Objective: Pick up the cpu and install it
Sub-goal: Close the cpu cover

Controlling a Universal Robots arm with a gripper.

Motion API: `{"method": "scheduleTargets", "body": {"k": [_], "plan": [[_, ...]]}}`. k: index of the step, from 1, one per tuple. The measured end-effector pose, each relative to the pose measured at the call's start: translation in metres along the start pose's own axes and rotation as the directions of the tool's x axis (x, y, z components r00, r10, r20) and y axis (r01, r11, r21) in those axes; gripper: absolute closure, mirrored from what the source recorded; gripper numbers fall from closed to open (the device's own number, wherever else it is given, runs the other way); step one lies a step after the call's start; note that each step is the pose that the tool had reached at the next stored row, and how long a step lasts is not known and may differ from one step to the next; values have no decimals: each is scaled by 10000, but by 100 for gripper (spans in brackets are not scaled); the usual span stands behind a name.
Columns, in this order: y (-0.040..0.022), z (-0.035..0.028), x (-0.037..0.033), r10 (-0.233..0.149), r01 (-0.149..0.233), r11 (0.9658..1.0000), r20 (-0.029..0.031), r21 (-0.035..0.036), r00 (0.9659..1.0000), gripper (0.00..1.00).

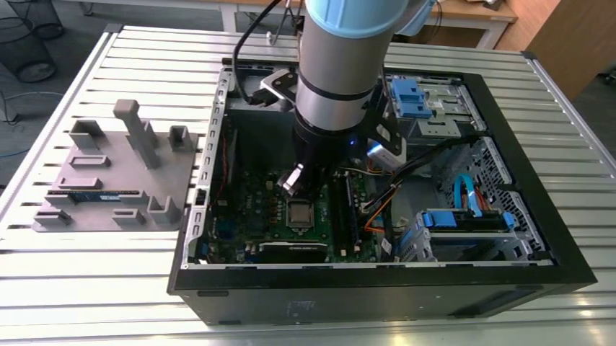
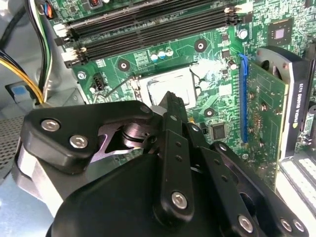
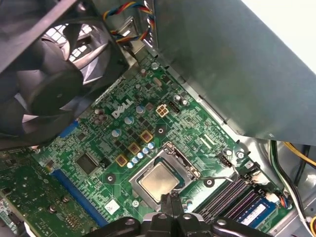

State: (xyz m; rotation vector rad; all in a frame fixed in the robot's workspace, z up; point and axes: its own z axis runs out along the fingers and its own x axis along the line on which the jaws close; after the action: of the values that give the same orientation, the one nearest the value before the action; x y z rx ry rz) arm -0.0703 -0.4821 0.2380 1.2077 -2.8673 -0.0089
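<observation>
Flat silvery square cpu (image 3: 159,179) under black claw (image 3: 170,203)

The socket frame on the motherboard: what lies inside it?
The cpu lies flat inside the socket frame, silvery top showing. The pincer covers its near edge; contacts underneath are hidden.

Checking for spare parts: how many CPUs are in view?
1: the cpu lies in the motherboard socket. Others may be hidden under the arm.

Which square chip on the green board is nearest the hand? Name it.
The silvery metal-topped square cpu, right by the hand's tip. The black square chip beside the long blue slot lies farther away.
</observation>
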Motion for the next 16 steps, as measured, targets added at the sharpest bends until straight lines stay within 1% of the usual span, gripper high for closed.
{"method": "scheduleTargets", "body": {"k": [3,6,16], "plan": [[5,7,24,-51,51,10000,40,9,10000,89],[7,16,42,-119,119,9999,112,2,9999,89],[11,20,51,-142,142,9999,128,1,9998,89]]}}
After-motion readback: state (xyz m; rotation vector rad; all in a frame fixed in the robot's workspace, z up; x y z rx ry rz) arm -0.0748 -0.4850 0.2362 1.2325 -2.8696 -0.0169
